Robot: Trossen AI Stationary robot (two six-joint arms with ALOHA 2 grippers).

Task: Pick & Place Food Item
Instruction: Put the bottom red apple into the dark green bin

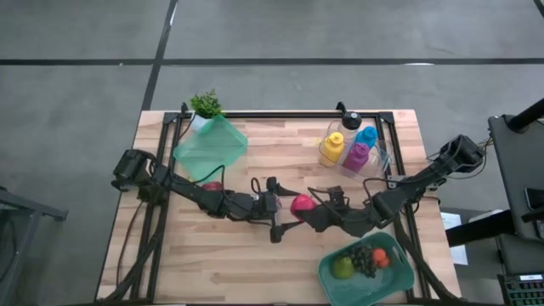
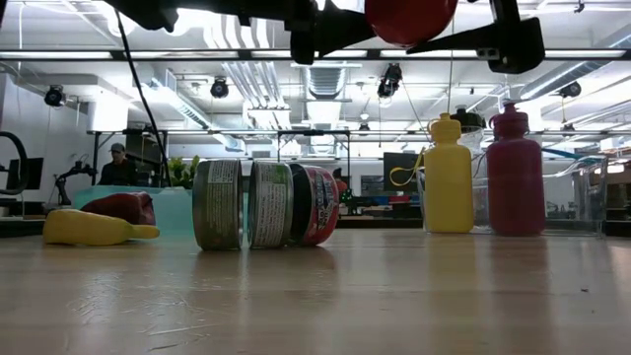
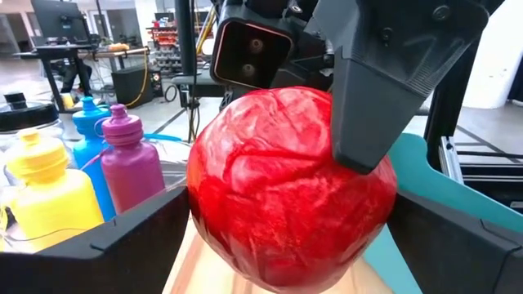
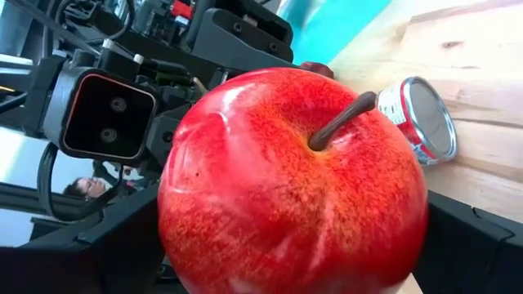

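Observation:
A red apple (image 1: 303,204) hangs in the air over the table's middle, high in the low view (image 2: 409,18). My left gripper (image 1: 285,210) reaches it from the table's left and my right gripper (image 1: 319,208) from the right, each open around it. The apple fills the left wrist view (image 3: 286,188). In the right wrist view (image 4: 286,180) its brown stem (image 4: 343,118) points up and to the right. A teal bowl (image 1: 327,272) near the right front corner holds a green fruit, dark grapes and an orange fruit. My left gripper has the apple between its two fingers, one finger (image 3: 139,237) on each flank, coming level from the table's left. The apple is lifted clear of the table. My right gripper is open around the same apple from the table's right, roughly level. One of its fingers (image 3: 384,90) lies on each side of the apple. The stem end faces its wrist.
Cans on their sides (image 2: 266,204) lie under the arms, with a yellow banana (image 2: 94,229) and a red pepper (image 2: 118,207) to their left. A clear bin of squeeze bottles (image 1: 353,149) sits far right; a teal bag (image 1: 211,144) and plant (image 1: 205,104) far left.

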